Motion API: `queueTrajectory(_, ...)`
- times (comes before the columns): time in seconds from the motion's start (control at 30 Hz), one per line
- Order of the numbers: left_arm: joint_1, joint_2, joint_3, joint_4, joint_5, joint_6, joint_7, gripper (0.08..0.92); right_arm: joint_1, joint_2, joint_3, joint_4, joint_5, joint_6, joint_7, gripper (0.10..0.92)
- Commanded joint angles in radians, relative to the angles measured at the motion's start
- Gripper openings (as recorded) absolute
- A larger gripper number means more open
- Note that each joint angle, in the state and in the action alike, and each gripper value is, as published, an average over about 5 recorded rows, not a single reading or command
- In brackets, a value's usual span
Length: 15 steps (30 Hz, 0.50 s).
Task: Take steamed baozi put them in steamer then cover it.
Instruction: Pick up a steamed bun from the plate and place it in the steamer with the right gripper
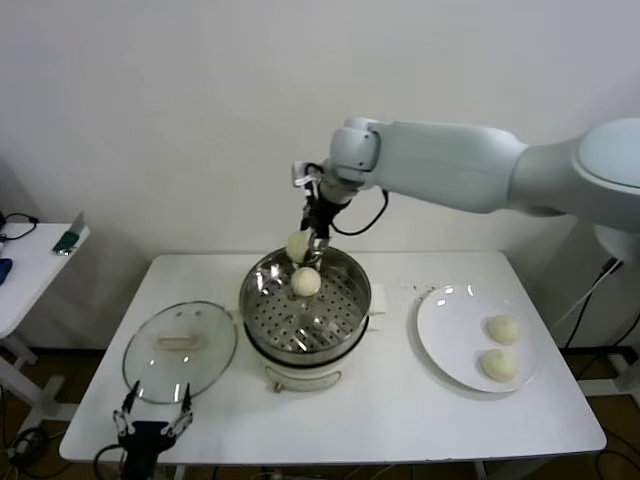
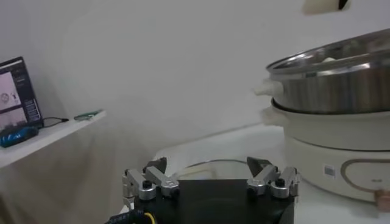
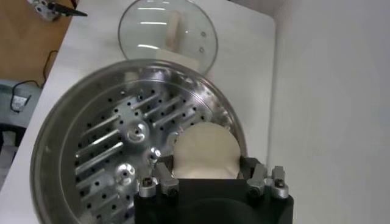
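My right gripper [image 1: 308,243] is shut on a cream-white baozi [image 1: 297,246] and hangs over the far rim of the steamer [image 1: 260,318]. In the right wrist view that baozi [image 3: 204,151] sits between the jaws of the right gripper [image 3: 206,164], above the perforated tray [image 3: 122,146]. A second baozi [image 1: 306,282] lies on the tray near the back. Two more baozi [image 1: 503,328] [image 1: 498,364] rest on the white plate [image 1: 445,335]. The glass cover [image 1: 180,350] lies flat to the left of the steamer. My left gripper [image 1: 152,420] waits open at the table's front edge, just before the cover.
A side table [image 1: 30,265] with small items stands at the far left. The left wrist view shows the steamer's steel wall [image 2: 335,91] on its white base [image 2: 329,164], with the cover's rim [image 2: 207,163] just ahead of the open left gripper [image 2: 210,173].
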Motion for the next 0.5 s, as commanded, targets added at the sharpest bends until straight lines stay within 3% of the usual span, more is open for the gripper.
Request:
queueTrajectory(0.03, -0.004, 0.013, -0.007, 0.01, -0.007, -0.002, -0.004, 0.823, -0.089, 0.125, -0.055, -0.011, 0.042, -0.015, 0.047, 0.708)
queueTrajectory(0.5, -0.009, 0.024, -0.007, 0.024, -0.016, -0.003, -0.007, 0.823, -0.179, 0.158, -0.082, -0.036, 0.014, -0.019, 0.054, 0.712)
